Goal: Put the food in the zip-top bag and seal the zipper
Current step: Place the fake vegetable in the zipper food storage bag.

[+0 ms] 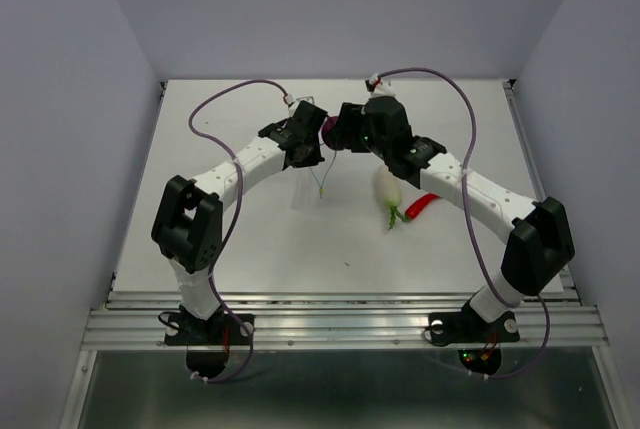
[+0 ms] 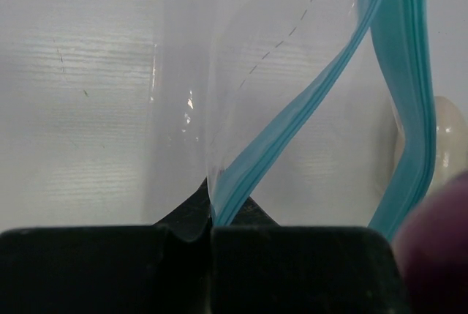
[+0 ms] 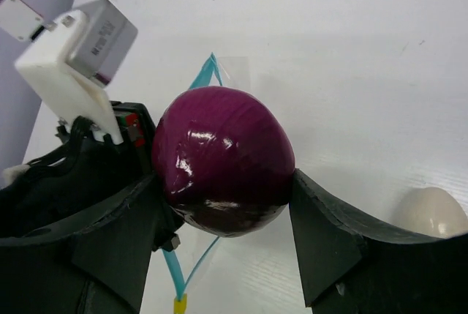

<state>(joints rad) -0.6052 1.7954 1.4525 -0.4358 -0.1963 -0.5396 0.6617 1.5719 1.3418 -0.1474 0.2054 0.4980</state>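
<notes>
My right gripper (image 3: 223,197) is shut on the dark purple ball (image 3: 223,157) and holds it above the table beside the left gripper; the ball also shows in the top view (image 1: 329,129) and at the left wrist view's lower right (image 2: 439,248). My left gripper (image 2: 212,230) is shut on the clear zip-top bag (image 2: 256,72) at its light blue zipper (image 2: 292,124), whose two strips gape apart. The bag hangs below the left gripper (image 1: 303,144) in the top view (image 1: 308,184). The white radish (image 1: 388,192) and red chili (image 1: 422,206) lie on the table under the right arm.
White table (image 1: 250,239) walled in by grey panels on the left, back and right. A ridged metal rail (image 1: 340,324) runs along the near edge by the arm bases. Purple cables (image 1: 215,109) loop above both arms.
</notes>
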